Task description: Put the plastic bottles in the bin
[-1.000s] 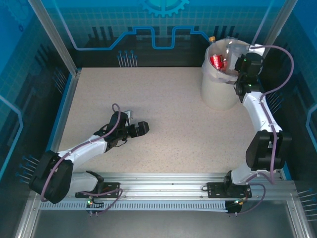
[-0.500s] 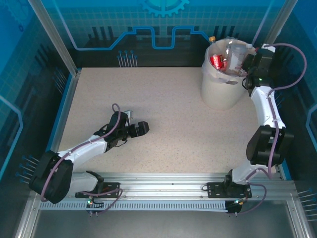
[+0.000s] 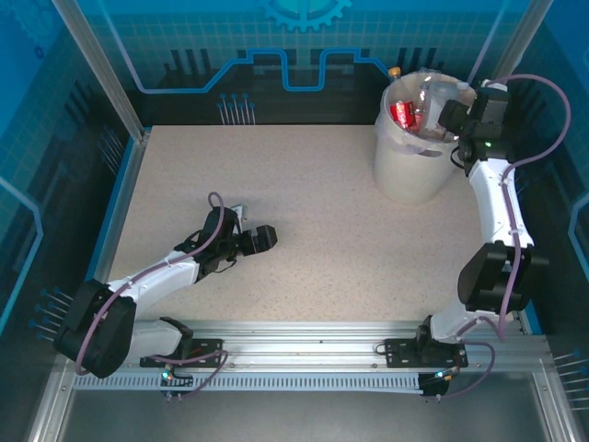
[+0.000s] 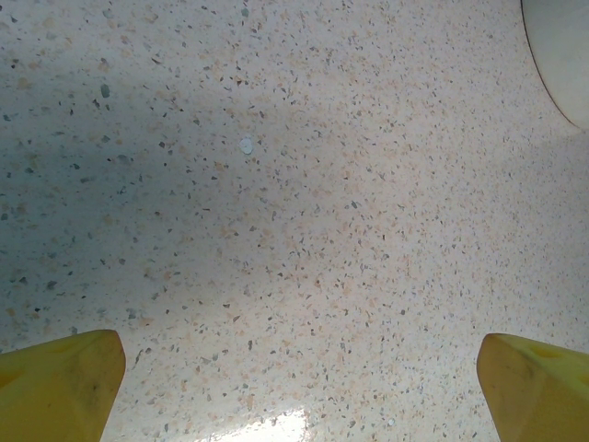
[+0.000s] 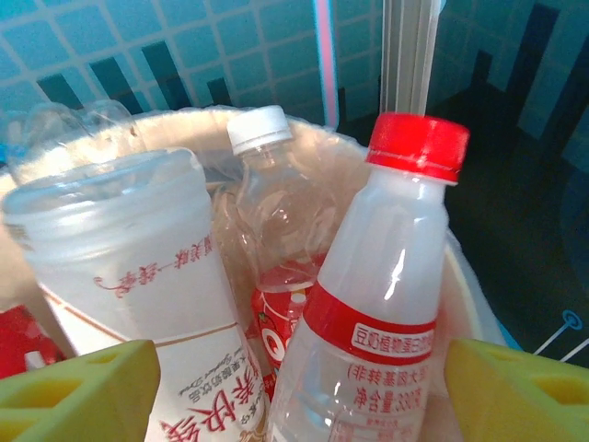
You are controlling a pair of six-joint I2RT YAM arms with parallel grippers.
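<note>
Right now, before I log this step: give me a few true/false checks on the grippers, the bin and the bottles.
1. The left gripper is open over the speckled table, with nothing between its fingers. True.
2. The right gripper hangs over the middle of the table. False: it is at the rim of the bin, in the far right corner.
3. A red-capped bottle sits between the right gripper's spread fingers. True.
4. The bin lies tipped on its side. False: it stands upright.
5. Every cap in the bin is red. False: a white-capped bottle stands behind the red-capped one.
</note>
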